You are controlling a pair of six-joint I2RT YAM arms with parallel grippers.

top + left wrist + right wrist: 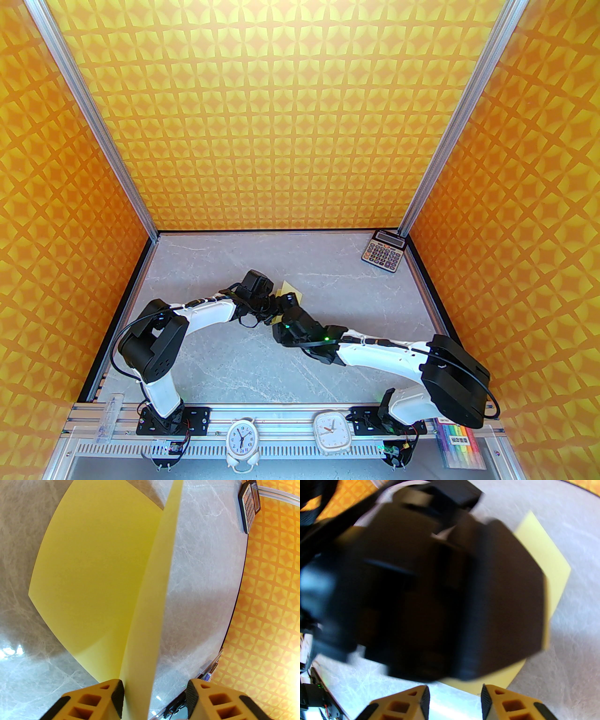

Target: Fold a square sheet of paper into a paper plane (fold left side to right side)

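Overhead, left arm [206, 314]: rises from the lower left of the frame and bends rightward to the middle of the grey marbled table [211, 262].
round white alarm clock [241, 440]: stands on the metal rail at the bottom edge, left of centre.
left gripper [154, 691]: its jaws stand well apart and clamp nothing. In the left wrist view the raised paper flap leans on the inner pad of the finger at lower left [118, 695]. The other finger [194, 698] is clear of it.
square sheet of paper [93, 573]: pale yellow and part-folded. Its wide part lies flat on the table in the left half of the left wrist view. A narrower flap rises from a crease up the centre of that view. Overhead, a small yellow corner peeks out at mid-frame, just above where the two wrists meet.
right gripper [453, 698]: its jaws are parted at the bottom edge of the right wrist view and hold nothing, with bare table between them. The sheet's edge lies just above the tips. The left arm's blurred black wrist covers most of the sheet.
square white clock [330, 430]: stands on the same rail, right of centre.
calculator [382, 251]: lies at the table's upper right corner, well apart from the paper.
right arm [389, 356]: stretches from the lower right leftward to mid-frame.
pack of coloured markers [461, 445]: lies at the lower right corner.
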